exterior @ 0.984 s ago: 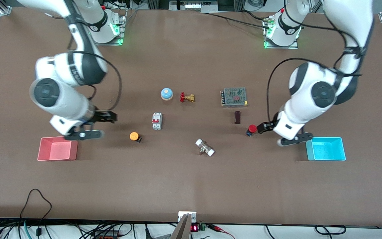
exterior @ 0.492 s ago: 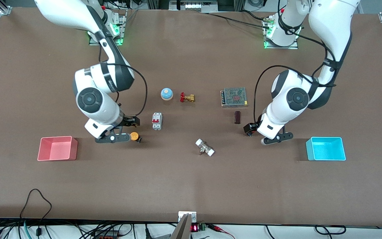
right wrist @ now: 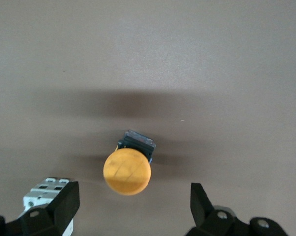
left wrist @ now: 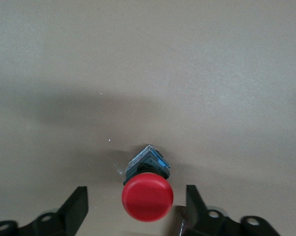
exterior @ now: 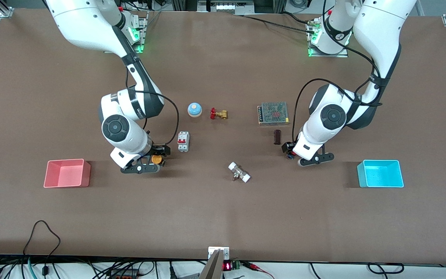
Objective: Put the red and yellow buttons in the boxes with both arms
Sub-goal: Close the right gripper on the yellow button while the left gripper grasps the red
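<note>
Both arms have swung in from the boxes: the left hand [left wrist: 135,216] is straddling the red button [left wrist: 147,196], open and empty, while the right hand [right wrist: 133,216] is gaping, empty, around the yellow button [right wrist: 127,171]; grasping comes next.

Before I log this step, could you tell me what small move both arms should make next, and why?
Probably lower and close. The left gripper is open around the red button and the right gripper is open around the yellow button; both buttons sit on the table, ungripped.
</note>
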